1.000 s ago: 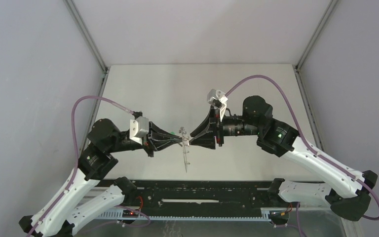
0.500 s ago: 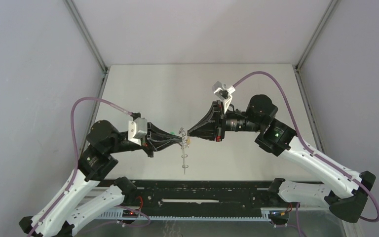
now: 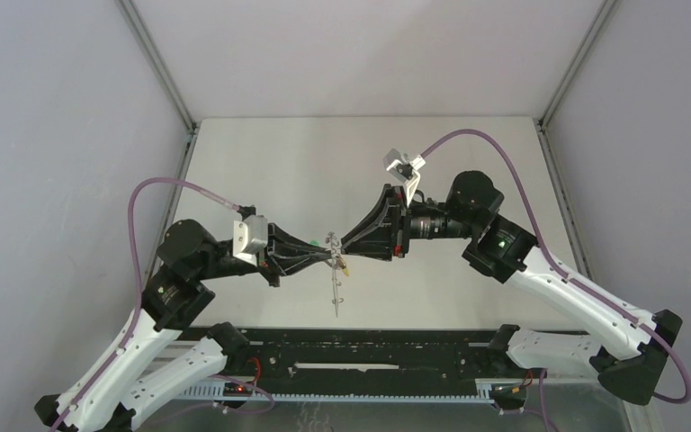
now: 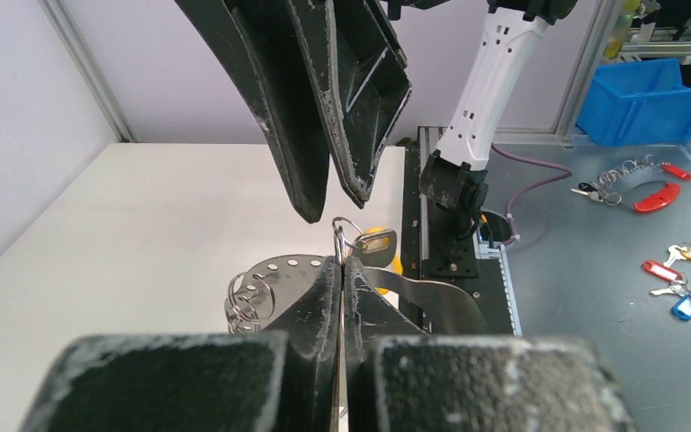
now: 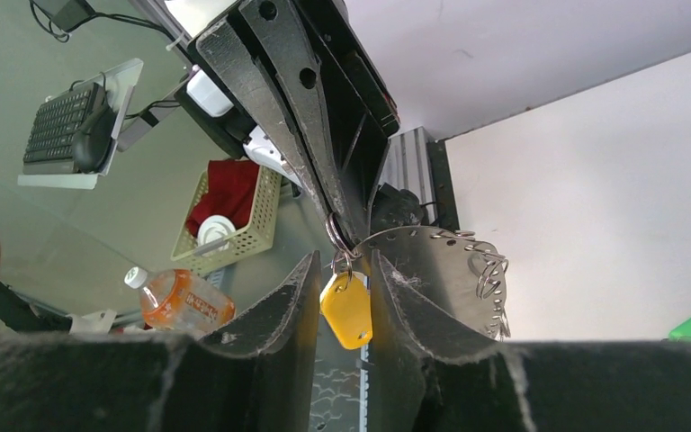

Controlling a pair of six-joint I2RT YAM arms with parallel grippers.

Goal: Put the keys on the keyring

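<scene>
Grey keyring (image 4: pixel 276 268) hangs at six o'clock over the table (image 3: pixel 270 171), pinched by the closed left gripper (image 4: pixel 342 265) to steady it while the right gripper (image 5: pixel 342 270), jaws part-open, straddles the yellow key (image 5: pixel 347 315)

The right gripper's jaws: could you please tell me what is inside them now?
The yellow-orange key head hangs between the fingers of the right gripper from a small split ring. The key's blade is hidden, and contact with the fingers cannot be judged.

No writing, brand or number is legible anywhere. The label on the bottle (image 5: pixel 178 301) is too blurred.
</scene>
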